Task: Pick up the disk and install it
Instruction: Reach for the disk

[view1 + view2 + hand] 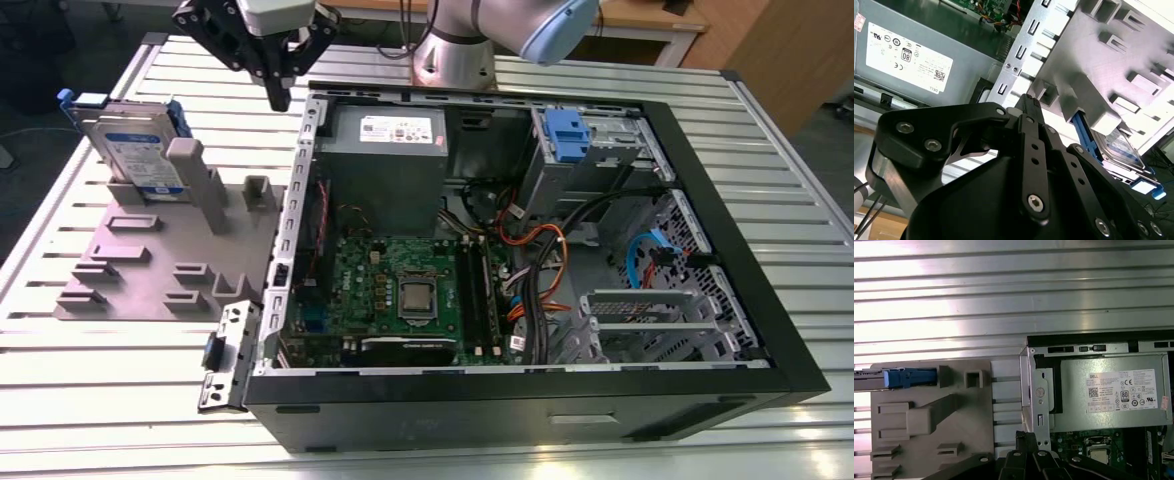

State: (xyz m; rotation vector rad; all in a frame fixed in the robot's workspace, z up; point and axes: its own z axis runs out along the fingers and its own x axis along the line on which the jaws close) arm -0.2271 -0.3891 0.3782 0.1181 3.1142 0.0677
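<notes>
The disk (134, 150), silver with a blue-and-white label and blue rails, stands upright in the grey holder (160, 260). The fingers (278, 90) are pinched together, empty.

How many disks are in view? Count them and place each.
1. The disk stands on edge in the grey holder beside the open computer case; others may be hidden inside.

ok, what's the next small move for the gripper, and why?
Probably shift toward the exterior view's left until over the disk. The gripper hangs shut and empty above the case wall, while the disk stands upright in the grey fixture, untouched and off to that side.
</notes>
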